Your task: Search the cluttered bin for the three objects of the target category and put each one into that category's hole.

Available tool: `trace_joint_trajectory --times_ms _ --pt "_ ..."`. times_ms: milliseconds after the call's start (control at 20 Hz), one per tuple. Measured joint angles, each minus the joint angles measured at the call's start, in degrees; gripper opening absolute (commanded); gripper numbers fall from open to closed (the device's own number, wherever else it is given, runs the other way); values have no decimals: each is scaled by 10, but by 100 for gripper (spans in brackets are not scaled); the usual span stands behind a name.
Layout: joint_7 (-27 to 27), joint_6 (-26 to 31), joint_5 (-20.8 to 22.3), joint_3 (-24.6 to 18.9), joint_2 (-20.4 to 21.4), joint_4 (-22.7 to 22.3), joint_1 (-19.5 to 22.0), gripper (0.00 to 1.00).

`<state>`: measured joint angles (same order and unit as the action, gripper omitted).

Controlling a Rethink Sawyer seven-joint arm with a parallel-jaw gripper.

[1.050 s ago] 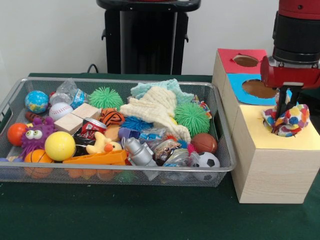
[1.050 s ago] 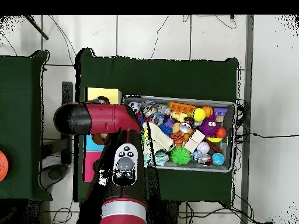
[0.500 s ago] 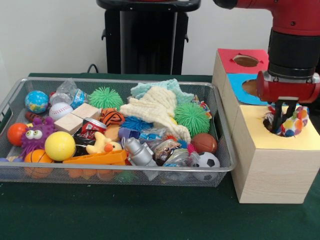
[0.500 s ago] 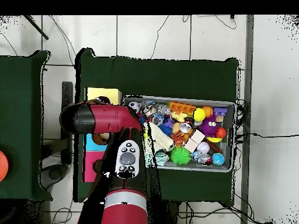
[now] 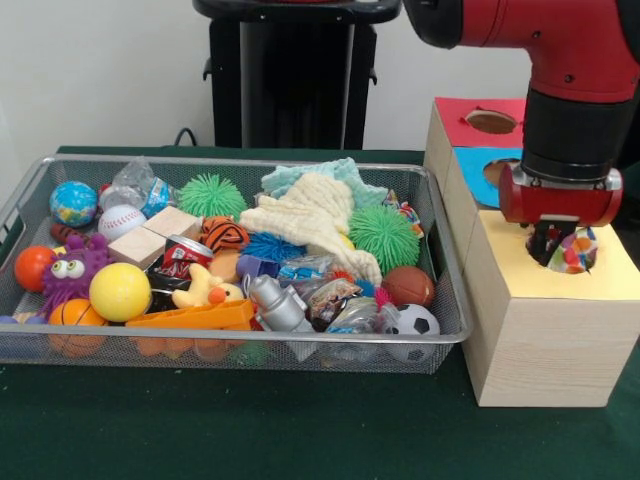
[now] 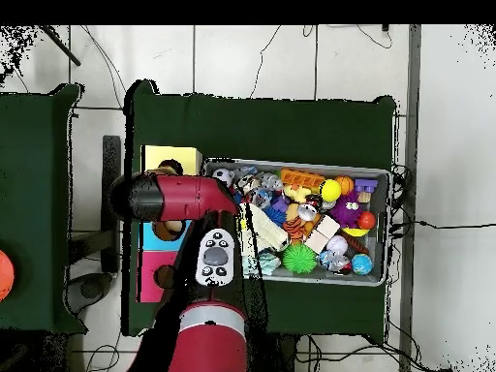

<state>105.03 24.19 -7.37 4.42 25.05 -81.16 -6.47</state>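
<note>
Fingers of the red and black gripper (image 5: 553,243) were pushed into the yellow-topped wooden box's hole (image 5: 558,252), closed on the spotted colourful cloth toy (image 5: 573,250), so it could be dropped inside.

Robotics lab, not a home or shop. Evidence: red-and-black robot arm (image 5: 560,60) on a black pedestal (image 5: 296,75) at a desk (image 5: 250,430) covered in dark green cloth. Purpose-built test props: wire mesh bin (image 5: 440,330) crammed with mixed toys, and a plywood sorting box (image 5: 545,340) with red, blue and yellow tops, each with a round hole. Overhead shows pale tiled floor (image 6: 242,58) with loose cables (image 6: 291,53) running across it, plus a second green-covered desk (image 6: 34,203) to the side. Plain white wall (image 5: 110,70) behind. Probably a data-collection cell, though little of the room shows.
</note>
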Motion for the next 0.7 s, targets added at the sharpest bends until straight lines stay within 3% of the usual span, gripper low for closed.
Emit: trace_joint_trajectory --times_ms 700 --pt "0 -45 0 -26 -13 2 23 0"
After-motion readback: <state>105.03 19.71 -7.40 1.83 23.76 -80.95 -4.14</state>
